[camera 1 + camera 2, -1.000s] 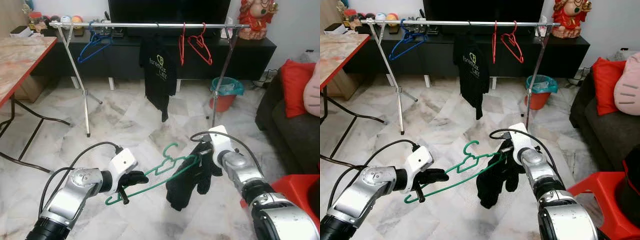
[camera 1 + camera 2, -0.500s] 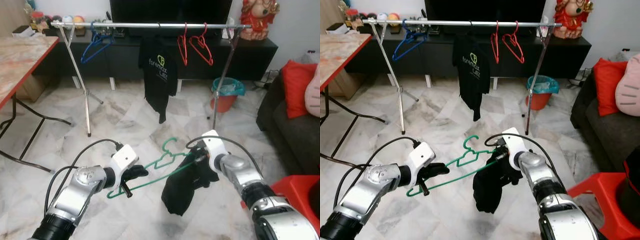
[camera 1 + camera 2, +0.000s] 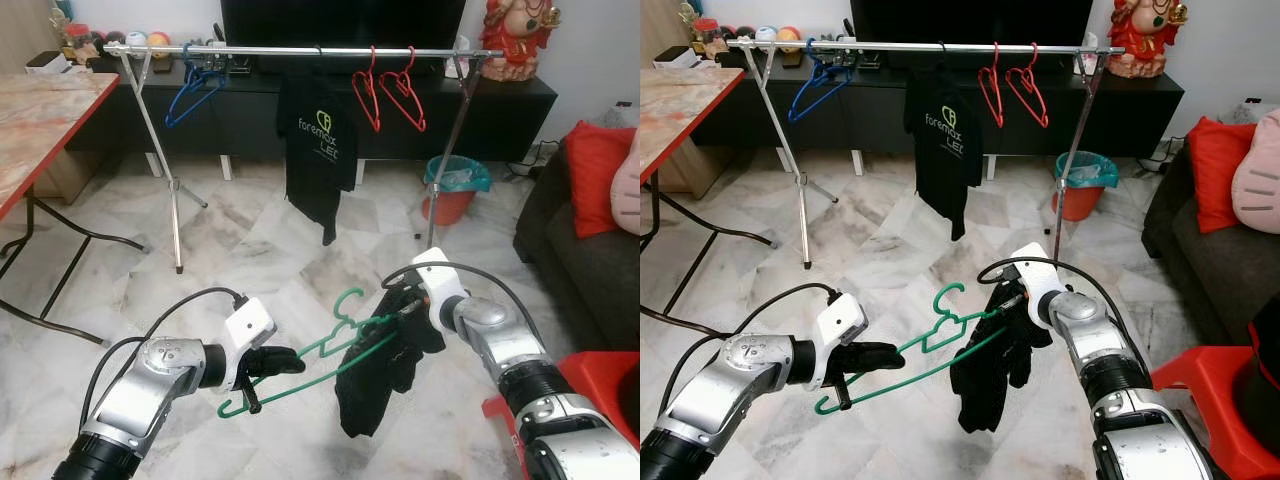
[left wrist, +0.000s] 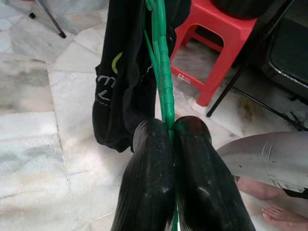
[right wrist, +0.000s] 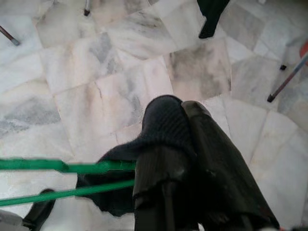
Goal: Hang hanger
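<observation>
Ahead of me the clothes rail (image 3: 300,49) runs across the room on 2 splayed legs, with a blue hanger (image 3: 192,88), a hung black T-shirt (image 3: 320,150) and 2 red hangers (image 3: 392,88) already on it; there is bare bar between the blue hanger and the T-shirt, and that looks to me like the place to aim for.

The green hanger (image 3: 300,365) is well short of the rail, held low over the marble floor (image 3: 250,250) between my 2 arms, hook (image 3: 346,301) pointing up and toward the rail. A black garment (image 3: 380,370) droops from its right end.

My left gripper (image 3: 262,367) is pressed together on the hanger's sloping shoulder near the left end; the left wrist view shows both fingers (image 4: 149,168) clamping the thin green wire. My right gripper (image 3: 405,305) is pinched on a bunch of black cloth at the hanger's right shoulder.

I judge the load light but awkward: thin wire that can twist in a 2-finger pinch, and limp cloth that could slide off the shoulder. I would grip near the neck, below the hook.
</observation>
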Tool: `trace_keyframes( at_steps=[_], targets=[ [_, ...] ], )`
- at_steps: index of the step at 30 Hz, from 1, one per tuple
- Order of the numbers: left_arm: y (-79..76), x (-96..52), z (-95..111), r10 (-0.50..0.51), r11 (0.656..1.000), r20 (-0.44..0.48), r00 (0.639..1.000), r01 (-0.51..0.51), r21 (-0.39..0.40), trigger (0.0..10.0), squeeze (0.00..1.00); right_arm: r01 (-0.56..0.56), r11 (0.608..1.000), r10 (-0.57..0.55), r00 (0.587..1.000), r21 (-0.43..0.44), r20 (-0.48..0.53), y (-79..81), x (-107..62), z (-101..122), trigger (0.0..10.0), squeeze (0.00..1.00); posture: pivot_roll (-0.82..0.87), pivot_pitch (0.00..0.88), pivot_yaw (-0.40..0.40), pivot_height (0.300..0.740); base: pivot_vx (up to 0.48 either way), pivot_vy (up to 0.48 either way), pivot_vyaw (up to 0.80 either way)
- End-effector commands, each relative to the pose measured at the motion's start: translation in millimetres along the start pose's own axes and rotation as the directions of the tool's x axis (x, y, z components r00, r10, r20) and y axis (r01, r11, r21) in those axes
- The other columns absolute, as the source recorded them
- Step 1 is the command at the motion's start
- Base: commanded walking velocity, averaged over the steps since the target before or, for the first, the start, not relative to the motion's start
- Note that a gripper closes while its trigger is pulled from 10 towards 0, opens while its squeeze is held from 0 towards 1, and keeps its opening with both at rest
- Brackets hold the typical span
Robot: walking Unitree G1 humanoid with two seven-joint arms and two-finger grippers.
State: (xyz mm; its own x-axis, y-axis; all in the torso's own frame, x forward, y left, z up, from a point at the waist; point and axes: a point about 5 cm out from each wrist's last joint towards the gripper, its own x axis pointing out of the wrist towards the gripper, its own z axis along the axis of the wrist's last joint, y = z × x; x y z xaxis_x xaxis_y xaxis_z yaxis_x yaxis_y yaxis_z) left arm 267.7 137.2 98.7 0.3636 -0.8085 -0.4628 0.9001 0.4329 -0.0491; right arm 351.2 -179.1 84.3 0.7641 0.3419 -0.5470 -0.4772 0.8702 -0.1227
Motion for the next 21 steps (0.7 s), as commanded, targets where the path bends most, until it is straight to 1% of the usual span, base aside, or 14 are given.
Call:
trace_keyframes(
  at_steps=[1, 2, 5, 7, 10, 12, 13, 15, 16, 17, 19, 21],
  targets=[
    [-3.8, -0.9, 4, -0.026, 1.000, 0.005, 1.000, 0.026, 0.018, 10.0, 0.00, 0.003, 0.999, 0.000, 0.997, -0.037, 0.080, -4.0, -4.3, 25, 10.0, 0.00, 0.01, 0.000, -0.042, 0.740, 0.000, 0.000, 0.00],
    [-3.7, -0.8, 4, -0.023, 0.999, 0.005, 1.000, 0.023, 0.022, 10.0, 0.00, 0.000, 0.999, 0.004, 0.996, -0.040, 0.084, -3.6, -4.3, 26, 10.0, 0.00, 0.01, 0.000, -0.042, 0.740, 0.000, 0.000, 0.00],
    [2.3, 1.9, 0, 0.043, 0.998, -0.022, 0.999, -0.042, 0.050, 10.0, 0.00, -0.036, 0.998, 0.041, 0.994, -0.049, 0.101, 1.2, -5.4, 31, 10.0, 0.00, 0.02, 0.000, -0.042, 0.740, 0.000, 0.000, 0.00],
    [4.8, 2.8, 1, 0.066, 0.997, -0.013, 0.998, -0.066, 0.032, 10.0, 0.00, -0.053, 0.997, 0.059, 0.993, -0.064, 0.107, 2.9, -7.0, 35, 10.0, 0.00, 0.01, 0.000, -0.041, 0.740, 0.000, 0.000, 0.00],
    [11.7, 4.4, 2, 0.135, 0.990, -0.004, 0.991, -0.135, 0.052, 10.0, 0.00, -0.080, 0.993, 0.088, 0.992, -0.084, 0.094, 4.5, -9.6, 35, 10.0, 0.00, 0.01, 0.000, -0.042, 0.740, 0.000, 0.000, 0.00],
    [14.8, 6.0, 3, 0.161, 0.985, 0.006, 0.987, -0.161, 0.059, 10.0, 0.00, -0.107, 0.989, 0.116, 0.990, -0.106, 0.080, 6.6, -11.5, 32, 10.0, 0.00, 0.01, 0.000, -0.042, 0.740, 0.000, 0.000, 0.00],
    [14.6, 7.7, 6, 0.157, 0.986, 0.026, 0.987, -0.158, 0.051, 10.0, 0.00, -0.122, 0.984, 0.132, 0.989, -0.129, 0.070, 8.0, -13.1, 29, 10.0, 0.00, 0.01, 0.000, -0.042, 0.740, 0.000, 0.000, 0.00],
    [12.0, 9.3, 8, 0.136, 0.989, 0.038, 0.990, -0.138, 0.047, 10.0, 0.00, -0.132, 0.981, 0.143, 0.988, -0.144, 0.063, 8.8, -14.8, 28, 10.0, 0.00, 0.01, 0.000, -0.042, 0.740, 0.000, 0.000, 0.00],
    [11.4, 9.7, 8, 0.132, 0.990, 0.040, 0.991, -0.133, 0.047, 10.0, 0.00, -0.135, 0.980, 0.145, 0.988, -0.146, 0.062, 9.0, -15.3, 28, 10.0, 0.00, 0.01, 0.000, -0.042, 0.740, 0.000, 0.000, 0.00],
    [7.2, 10.8, 7, 0.095, 0.994, 0.033, 0.995, -0.096, 0.042, 10.0, 0.00, -0.170, 0.972, 0.182, 0.982, -0.165, 0.060, 11.9, -18.7, 28, 10.0, 0.00, 0.01, 0.000, -0.041, 0.740, 0.000, 0.000, 0.00],
    [5.1, 10.7, 4, 0.075, 0.997, 0.024, 0.997, -0.076, 0.030, 10.0, 0.00, -0.206, 0.955, 0.219, 0.975, -0.212, 0.037, 14.9, -24.1, 28, 10.0, 0.00, 0.00, 0.000, -0.039, 0.740, 0.000, 0.000, 0.00],
    [1.5, 9.8, 3, 0.039, 0.999, 0.022, 0.999, -0.039, 0.030, 10.0, 0.00, -0.225, 0.950, 0.241, 0.969, -0.216, 0.052, 16.8, -26.7, 30, 10.0, 0.00, 0.00, 0.000, -0.039, 0.740, 0.000, 0.000, 0.00]
  ],
)
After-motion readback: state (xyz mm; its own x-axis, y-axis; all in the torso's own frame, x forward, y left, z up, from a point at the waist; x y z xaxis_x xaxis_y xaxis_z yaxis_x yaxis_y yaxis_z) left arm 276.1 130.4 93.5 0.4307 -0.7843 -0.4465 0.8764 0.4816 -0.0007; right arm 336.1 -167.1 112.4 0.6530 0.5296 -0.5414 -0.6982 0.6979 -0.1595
